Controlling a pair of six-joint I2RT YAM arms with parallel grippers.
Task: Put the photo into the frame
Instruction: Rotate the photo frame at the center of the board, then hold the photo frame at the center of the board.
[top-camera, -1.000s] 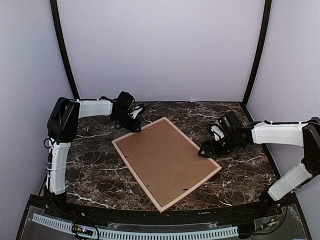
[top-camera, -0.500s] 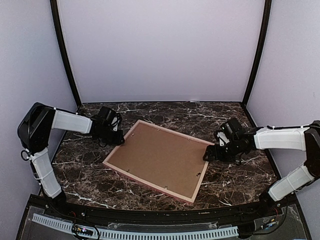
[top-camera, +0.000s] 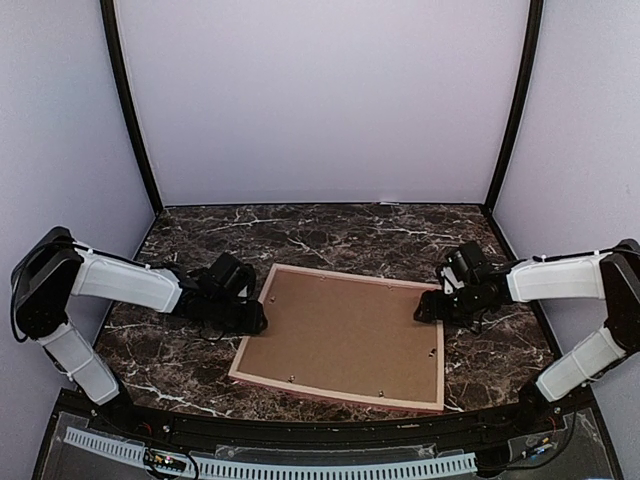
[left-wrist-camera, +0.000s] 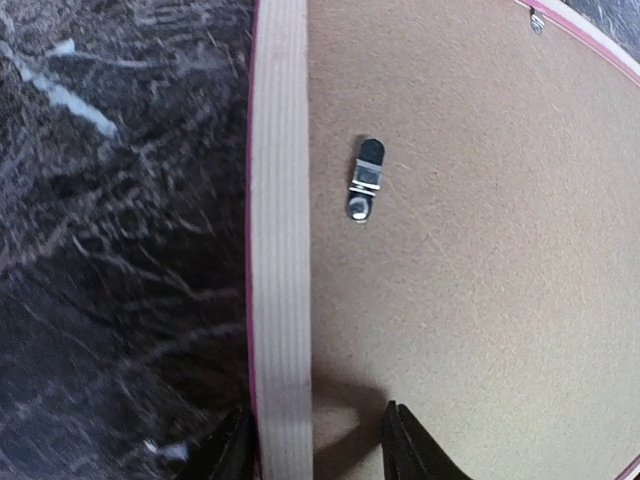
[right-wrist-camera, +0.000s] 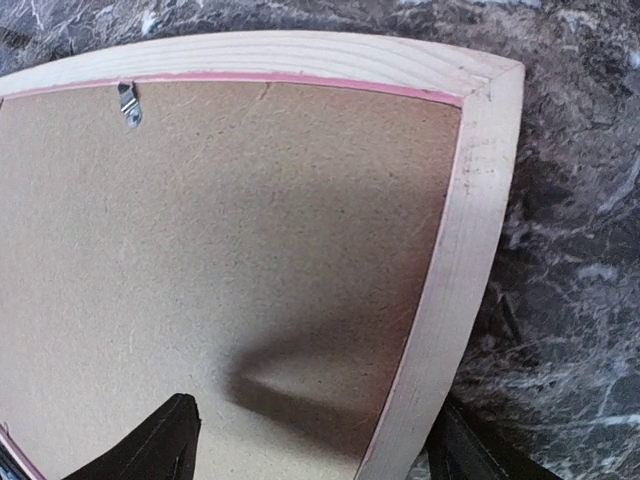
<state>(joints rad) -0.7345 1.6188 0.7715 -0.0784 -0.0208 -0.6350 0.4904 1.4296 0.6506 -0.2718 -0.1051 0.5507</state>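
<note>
Top external: frame (top-camera: 335, 393) flat, bk up.

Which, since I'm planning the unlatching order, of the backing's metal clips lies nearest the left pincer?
The clip on the frame's left rail, ahead of the left pincer; the rest sit farther off on other rails.

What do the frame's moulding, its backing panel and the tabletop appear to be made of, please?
The frame moulding: bare pale wood, visible straight grain, pink-painted edges. The backing panel: likely brown hardboard, matt and finely fibrous. The tabletop: dark, white-veined marble look, possibly only a printed laminate.
</note>
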